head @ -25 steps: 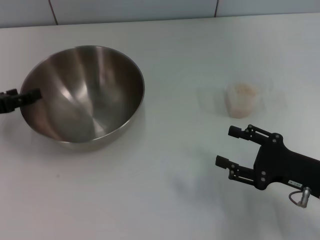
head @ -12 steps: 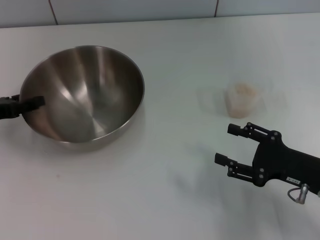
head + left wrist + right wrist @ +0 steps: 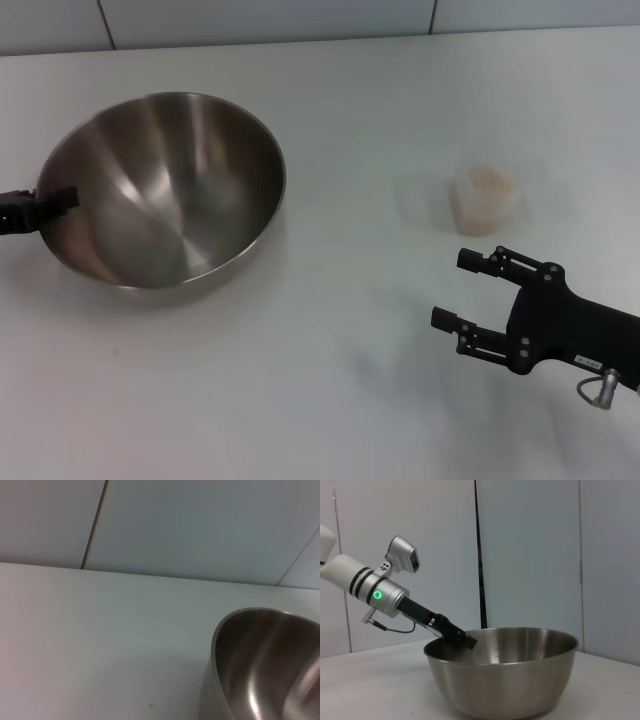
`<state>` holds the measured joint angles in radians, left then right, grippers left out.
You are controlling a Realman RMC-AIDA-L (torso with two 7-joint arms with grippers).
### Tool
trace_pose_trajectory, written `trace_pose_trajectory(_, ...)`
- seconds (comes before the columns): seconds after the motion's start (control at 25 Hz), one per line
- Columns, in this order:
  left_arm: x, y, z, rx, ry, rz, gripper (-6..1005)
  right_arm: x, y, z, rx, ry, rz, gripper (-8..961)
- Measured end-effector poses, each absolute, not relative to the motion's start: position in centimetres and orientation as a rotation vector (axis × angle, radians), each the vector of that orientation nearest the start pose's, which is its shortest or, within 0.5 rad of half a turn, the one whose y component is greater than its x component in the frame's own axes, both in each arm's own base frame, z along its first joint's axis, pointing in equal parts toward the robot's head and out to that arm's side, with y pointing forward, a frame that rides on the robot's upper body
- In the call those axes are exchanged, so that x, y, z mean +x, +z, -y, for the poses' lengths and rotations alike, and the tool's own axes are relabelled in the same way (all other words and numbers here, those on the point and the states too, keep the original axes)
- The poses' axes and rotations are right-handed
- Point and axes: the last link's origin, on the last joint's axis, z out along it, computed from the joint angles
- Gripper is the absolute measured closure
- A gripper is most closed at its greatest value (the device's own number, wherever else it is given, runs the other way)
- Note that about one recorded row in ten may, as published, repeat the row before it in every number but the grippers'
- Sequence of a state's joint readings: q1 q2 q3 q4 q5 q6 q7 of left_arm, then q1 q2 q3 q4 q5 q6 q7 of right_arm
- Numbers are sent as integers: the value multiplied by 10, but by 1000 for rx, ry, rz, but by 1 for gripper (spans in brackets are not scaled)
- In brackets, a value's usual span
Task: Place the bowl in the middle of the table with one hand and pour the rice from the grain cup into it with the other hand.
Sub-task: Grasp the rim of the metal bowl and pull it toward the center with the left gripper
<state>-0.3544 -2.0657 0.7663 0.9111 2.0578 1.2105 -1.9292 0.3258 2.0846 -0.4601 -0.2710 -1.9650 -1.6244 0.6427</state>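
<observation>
White table (image 3: 330,400): left claw (image 3: 55,200) closing on bowl (image 3: 165,190) rim; right claw (image 3: 465,292) wide open, empty

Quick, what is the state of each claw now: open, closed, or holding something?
Left claw: half open, still closing on the rim of the large shiny stainless-steel bowl.
Right claw: open, holding nothing, near the small clear plastic cup of rice.
</observation>
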Motion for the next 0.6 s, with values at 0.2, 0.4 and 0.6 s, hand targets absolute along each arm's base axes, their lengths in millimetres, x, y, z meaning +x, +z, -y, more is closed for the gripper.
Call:
trace_pose_trajectory(0.2,-330,52,-338,-2191,-438,1209,691,319,-39,-234,-2486,874,-348,177)
trace_pose_trajectory(0.4,-329,51,-337,-2196,-436,1211,813,319,-39,-234,-2486,873,-347,177)
trace_pose_trajectory(0.6,-326,47,-337,-2225,-436,1207,867,319,-39,-235,-2485,872,-346,177)
